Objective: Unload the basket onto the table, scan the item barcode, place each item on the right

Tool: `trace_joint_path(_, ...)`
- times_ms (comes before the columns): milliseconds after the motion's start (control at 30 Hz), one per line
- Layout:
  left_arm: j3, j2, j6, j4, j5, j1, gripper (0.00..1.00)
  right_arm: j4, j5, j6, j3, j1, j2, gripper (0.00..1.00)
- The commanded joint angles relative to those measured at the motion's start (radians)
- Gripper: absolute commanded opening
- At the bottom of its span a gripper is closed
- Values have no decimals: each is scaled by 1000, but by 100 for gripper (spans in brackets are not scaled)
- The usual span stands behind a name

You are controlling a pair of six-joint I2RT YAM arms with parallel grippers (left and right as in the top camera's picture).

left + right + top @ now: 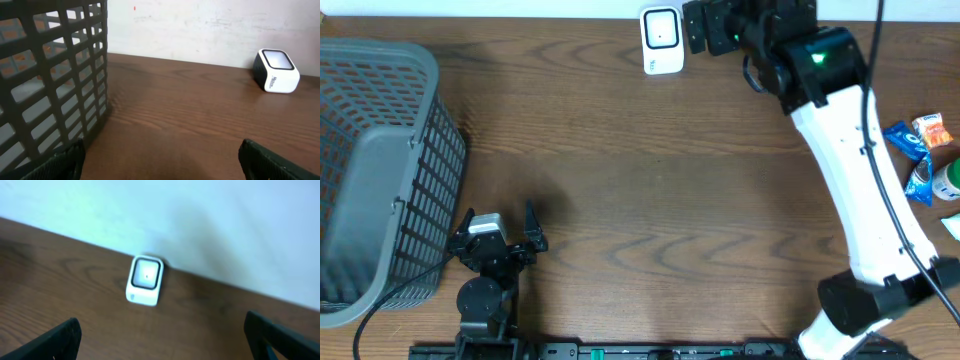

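Looking from overhead, the right gripper (705,28) hangs empty and spread wide just beside the white barcode scanner (661,40) at the table's far edge, while the packaged items (923,150) lie well apart at the right edge, evidently awaiting pickup. Both wrist views show the scanner's (276,71) angled window; the left gripper (160,162), wide and empty, idles beside the grey basket (50,75). The right wrist view, blurred, confirms nothing lies between the right gripper's fingers (55,340).

The basket (375,170) fills the frame's left side. The barcode scanner (661,40) sits at top centre against the wall; snack packets (923,150) lie at right edge.
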Motion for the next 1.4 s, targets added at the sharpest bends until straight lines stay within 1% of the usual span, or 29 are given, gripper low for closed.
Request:
trace_joint_path(0,-29,3,-2,-16,-27,-4,98,10,-16,-76,5,4,-78,99)
trace_joint_path(267,-29,3,-2,-16,-27,-4,98,45,-16,-84,5,-7,-162,99)
trace_joint_path(500,-29,3,-2,-16,-27,-4,98,110,-16,-112,5,-8,-293,99)
trace_joint_path(733,-29,3,-2,-16,-27,-4,98,122,-16,-142,4,-14,-405,99)
trace_joint_path(867,-29,3,-2,-16,-27,-4,98,142,-28,-142,-14,-41,-475,99)
trace_joint_path(1000,-29,3,-2,-16,-27,-4,98,222,-108,-148,-111,-84,-577,99)
trace_joint_path(1100,-29,3,-2,-16,-27,-4,98,315,-147,-148,-253,-112,-681,99)
trace_joint_path(1367,-29,3,-2,-16,-27,-4,98,558,-147,-147,-771,-169,-1040,99)
